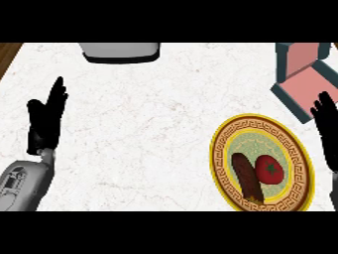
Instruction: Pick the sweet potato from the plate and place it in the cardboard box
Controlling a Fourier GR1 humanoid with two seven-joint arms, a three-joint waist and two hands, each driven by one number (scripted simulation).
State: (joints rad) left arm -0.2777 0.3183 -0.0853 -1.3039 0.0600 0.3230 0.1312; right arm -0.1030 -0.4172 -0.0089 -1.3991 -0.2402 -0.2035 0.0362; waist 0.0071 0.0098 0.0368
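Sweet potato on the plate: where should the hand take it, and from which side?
Grip the sweet potato around its middle, fingers across its narrow width. It lies lengthwise on the plate, with the tomato close on its right, so probably come from above with the right hand, which is open and nearest.

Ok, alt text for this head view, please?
A dark brown sweet potato lies beside a red tomato on a round yellow patterned plate, on a white marble counter. Both black hands, left hand and right hand, rest open; an open teal box with pink lining sits beyond.
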